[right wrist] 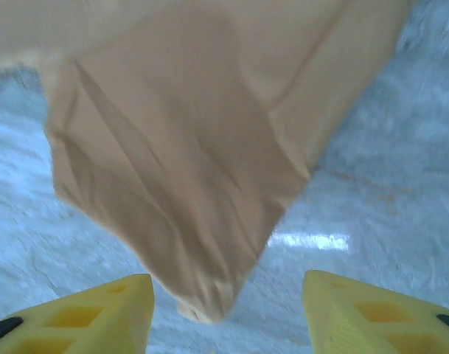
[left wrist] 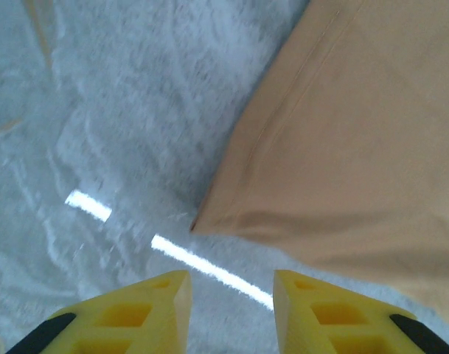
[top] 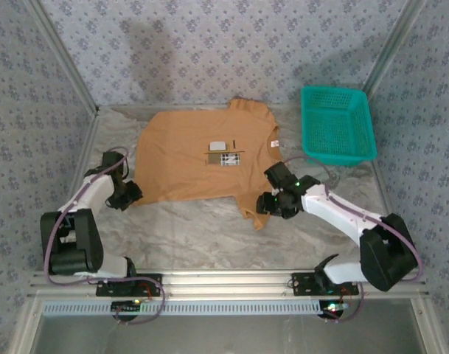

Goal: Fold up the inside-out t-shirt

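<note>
I count one t-shirt (top: 187,158), spread flat on the table (top: 202,236) toward the back, its collar pointing to the right. It carries one white label (top: 217,146) and one grey patch (top: 227,158), close together near its middle. One teal basket (top: 335,156) sits at the back right, just beside the shirt's collar end.

Two arms are at work, one gripper each. My left gripper (top: 128,195) is low at the shirt's near-left corner. From its wrist camera I see two yellow fingers (left wrist: 136,310) a modest way apart with bare table between them and the corner of the hem just ahead, not touched. It holds nothing.

My right gripper (top: 272,203) is at the near sleeve, which hangs out toward the front edge. Its two fingers (right wrist: 99,310) stand wide. The crumpled tip of the sleeve lies on the table in the gap between them, clear of both pads, so nothing is pinched there.
</note>
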Tool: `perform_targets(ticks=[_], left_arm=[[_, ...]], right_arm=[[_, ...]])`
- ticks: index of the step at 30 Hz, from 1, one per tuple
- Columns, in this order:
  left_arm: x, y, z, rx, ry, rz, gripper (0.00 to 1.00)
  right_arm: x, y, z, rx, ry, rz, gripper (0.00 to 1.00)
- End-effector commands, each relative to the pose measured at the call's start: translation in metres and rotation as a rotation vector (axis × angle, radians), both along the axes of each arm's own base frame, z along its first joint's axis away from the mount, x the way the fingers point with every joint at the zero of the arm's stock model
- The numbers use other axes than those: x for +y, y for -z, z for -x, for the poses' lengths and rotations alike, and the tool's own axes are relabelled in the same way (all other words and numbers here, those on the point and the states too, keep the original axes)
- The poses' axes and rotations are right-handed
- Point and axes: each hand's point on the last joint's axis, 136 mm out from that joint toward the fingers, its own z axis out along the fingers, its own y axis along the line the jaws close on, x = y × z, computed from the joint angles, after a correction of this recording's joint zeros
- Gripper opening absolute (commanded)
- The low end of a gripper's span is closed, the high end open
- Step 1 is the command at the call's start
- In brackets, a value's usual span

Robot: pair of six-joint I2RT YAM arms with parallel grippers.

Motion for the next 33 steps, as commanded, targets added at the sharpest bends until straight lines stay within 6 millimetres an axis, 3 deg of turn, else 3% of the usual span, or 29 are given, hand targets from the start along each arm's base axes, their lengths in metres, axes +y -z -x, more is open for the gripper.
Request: perform_targets(ticks=[1,6,10,16,19,22,24,26,28,31,33], left_arm=[[0.002,0.002,-0.022,-0.056,-0.022,0.014,0.33],[0.002,0.025,-0.026,-0.015,-0.023,0.028,0.29],[0.002,0.041,-0.023,0.008,-0.03,0.035,0.26],[0.01,0.046,-0.022,0.021,-0.04,0.033,0.03],[0.015,0.041,-0.024,0.009,-0.053,0.037,0.0],[0.017,0.028,-0.026,-0.014,-0.058,0.043,0.0],[0.017,0.009,-0.028,-0.048,-0.056,0.039,0.0],[0.019,-0.018,-0.032,-0.099,-0.056,0.028,0.0],[0.02,-0.058,-0.038,-0.181,-0.059,0.014,0.0],[0.023,-0.133,-0.043,-0.337,-0.064,-0.012,0.0],[0.023,-0.196,-0.045,-0.473,-0.061,-0.028,0.0]], right_arm=[[-0.002,0.005,0.014,-0.001,0.03,0.004,0.61],[0.002,0.024,0.033,0.04,0.033,0.014,0.61],[0.015,0.029,0.03,0.032,0.024,-0.008,0.61],[0.024,0.045,0.019,0.042,0.032,0.018,0.57],[0.022,0.054,0.012,0.052,0.052,0.037,0.44],[0.02,0.046,0.005,0.039,0.054,0.048,0.17],[0.017,0.029,-0.001,0.004,0.042,0.065,0.0],[0.01,0.005,-0.002,-0.016,0.038,0.083,0.0],[0.003,-0.031,-0.012,-0.098,0.029,0.09,0.0],[-0.01,-0.104,-0.03,-0.267,0.04,0.052,0.0],[-0.019,-0.165,-0.039,-0.41,0.024,-0.019,0.0]])
